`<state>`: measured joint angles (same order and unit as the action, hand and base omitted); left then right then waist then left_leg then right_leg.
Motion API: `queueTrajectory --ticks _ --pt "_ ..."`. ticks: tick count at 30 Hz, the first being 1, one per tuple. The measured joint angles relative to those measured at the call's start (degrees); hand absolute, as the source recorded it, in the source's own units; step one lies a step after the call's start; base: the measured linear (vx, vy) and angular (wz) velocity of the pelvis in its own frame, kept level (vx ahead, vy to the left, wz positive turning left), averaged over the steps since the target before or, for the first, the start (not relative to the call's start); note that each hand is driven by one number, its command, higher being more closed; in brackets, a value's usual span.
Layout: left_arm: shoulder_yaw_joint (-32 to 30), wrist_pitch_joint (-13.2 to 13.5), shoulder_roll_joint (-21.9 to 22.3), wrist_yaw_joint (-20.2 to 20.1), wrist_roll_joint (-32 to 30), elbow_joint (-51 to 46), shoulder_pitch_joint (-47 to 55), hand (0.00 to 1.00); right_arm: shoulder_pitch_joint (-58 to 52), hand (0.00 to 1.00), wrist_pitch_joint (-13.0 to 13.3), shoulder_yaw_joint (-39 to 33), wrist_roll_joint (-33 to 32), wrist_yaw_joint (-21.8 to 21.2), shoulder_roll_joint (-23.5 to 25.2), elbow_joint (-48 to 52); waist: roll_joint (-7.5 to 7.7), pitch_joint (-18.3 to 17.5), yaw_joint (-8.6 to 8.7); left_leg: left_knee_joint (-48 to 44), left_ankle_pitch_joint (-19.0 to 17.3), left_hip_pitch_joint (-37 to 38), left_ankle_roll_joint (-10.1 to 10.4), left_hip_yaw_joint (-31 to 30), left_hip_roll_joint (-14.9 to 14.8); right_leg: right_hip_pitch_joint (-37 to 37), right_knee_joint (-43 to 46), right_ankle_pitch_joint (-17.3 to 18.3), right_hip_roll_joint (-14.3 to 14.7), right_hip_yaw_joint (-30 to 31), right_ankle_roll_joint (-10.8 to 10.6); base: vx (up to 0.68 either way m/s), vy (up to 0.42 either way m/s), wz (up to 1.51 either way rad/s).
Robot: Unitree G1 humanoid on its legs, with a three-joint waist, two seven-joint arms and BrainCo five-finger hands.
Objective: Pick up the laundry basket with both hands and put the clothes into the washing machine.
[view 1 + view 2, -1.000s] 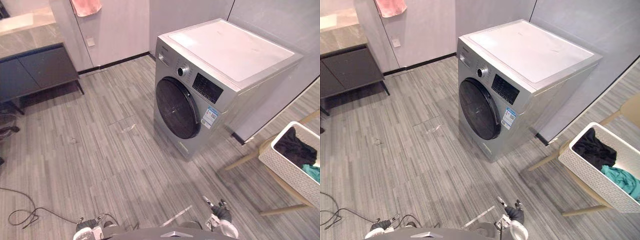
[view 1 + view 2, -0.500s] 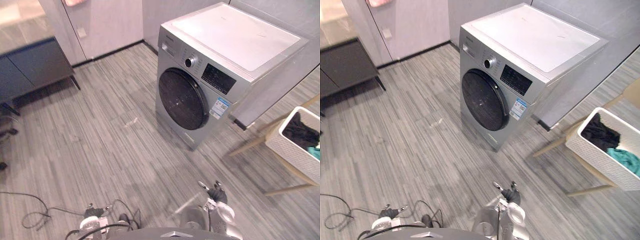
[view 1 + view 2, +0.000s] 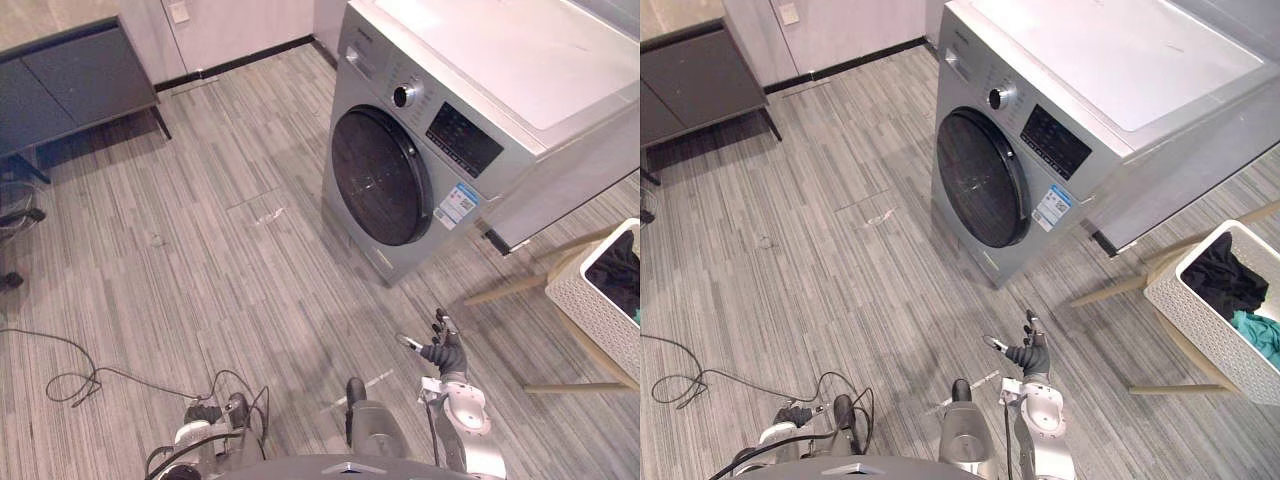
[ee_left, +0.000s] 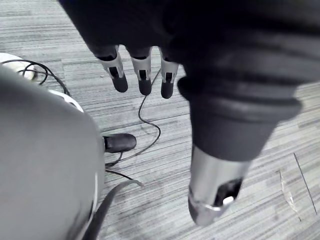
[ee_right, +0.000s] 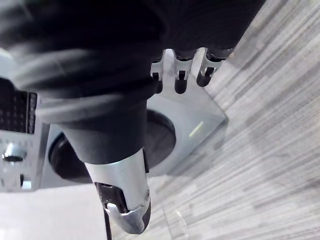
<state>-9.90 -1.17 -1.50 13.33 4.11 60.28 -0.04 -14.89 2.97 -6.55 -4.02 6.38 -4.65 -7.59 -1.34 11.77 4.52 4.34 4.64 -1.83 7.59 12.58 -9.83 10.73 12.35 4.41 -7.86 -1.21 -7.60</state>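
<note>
compared with the earlier pictures, the whole scene had shifted, so the camera on the head had moved, not the things in the room. the silver front-loading washing machine now sat higher and further right. the white woven laundry basket had slid to the right edge. the right hand had come up further into view over the grey striped plank floor, and the left hand showed low at the left. my reading is that the robot was still repositioning and the pick-up had not begun.

both hands were empty. in its wrist view the left hand's fingers hung straight and spread from the thumb, over bare floor. the right hand's fingers were likewise straight and apart from the thumb, with the machine's front beyond them.

the basket stood well apart from both hands, to the robot's right, on a pale wooden stand beside the machine. it held 2 visible items: a black garment and a teal garment just beside it. the machine's round dark glass door was closed, so its drum could not be seen. a dark low cabinet stood far left.
</note>
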Motion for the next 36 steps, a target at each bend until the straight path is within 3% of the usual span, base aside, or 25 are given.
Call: queueTrajectory --ticks 4,13,16,17,23,29,36 --pt "0.1 0.0 -0.6 0.1 -0.9 0.0 1.0 0.00 -0.1 0.00 0.0 1.3 0.2 0.1 0.2 0.0 -0.02 0.0 0.02 0.0 0.0 -0.1 0.0 0.3 1.4 -1.5 -3.4 -1.7 -1.3 0.0 -0.8 0.06 0.071 0.01" --pt "1.6 -0.4 -1.2 0.2 -2.1 0.2 1.3 0.00 -0.5 0.00 -0.1 1.8 2.0 0.3 0.7 -0.2 -0.73 -0.4 0.47 0.1 0.0 1.1 0.0 2.4 1.4 -4.4 -9.2 -4.7 -1.1 0.7 -0.8 0.02 0.003 -0.08" --pt "1.6 -0.4 -1.2 0.1 -2.0 0.2 1.4 0.00 -0.4 0.00 0.0 1.8 -3.1 0.0 0.8 -0.8 -0.74 -0.5 0.21 0.1 0.0 1.9 0.0 3.2 1.3 -5.0 -9.9 -5.3 -1.0 1.3 -0.8 -0.03 0.000 -0.07" --pt "2.3 -0.4 -0.6 0.0 -2.0 1.0 1.8 0.00 -1.5 0.00 0.3 1.6 -5.8 -0.1 1.0 -4.9 -0.97 -2.7 0.28 0.5 -0.1 1.4 0.0 3.3 1.3 -5.0 -12.3 -7.6 -0.8 2.2 -0.9 -0.01 0.001 -0.08" --pt "2.3 -0.4 -0.6 0.0 -2.0 1.0 1.8 0.00 -1.6 0.00 0.3 1.6 -5.8 -0.1 1.0 -5.7 -0.93 -2.7 0.25 0.5 -0.1 1.5 0.0 3.2 1.2 -5.3 -12.5 -7.6 -0.7 2.1 -0.9 0.00 0.000 0.01" --pt "2.1 -1.0 -1.3 -1.3 -2.0 0.8 1.8 0.00 -2.0 0.00 -1.0 1.3 -7.1 -1.0 1.0 -15.7 0.07 -2.4 -0.77 0.2 -0.1 2.8 0.1 3.0 0.8 -7.2 -13.1 -7.8 -0.4 1.4 -0.7 0.00 -0.003 0.04" --pt "2.0 -1.8 -3.8 -1.7 -2.0 0.1 2.1 0.00 -0.8 0.00 -3.4 0.7 -6.9 -1.0 1.0 -20.7 2.51 -2.6 -1.77 0.1 -0.7 4.1 -0.1 3.7 1.0 -7.3 -11.8 -7.2 -0.7 1.8 -0.8 -0.02 0.005 -0.06"
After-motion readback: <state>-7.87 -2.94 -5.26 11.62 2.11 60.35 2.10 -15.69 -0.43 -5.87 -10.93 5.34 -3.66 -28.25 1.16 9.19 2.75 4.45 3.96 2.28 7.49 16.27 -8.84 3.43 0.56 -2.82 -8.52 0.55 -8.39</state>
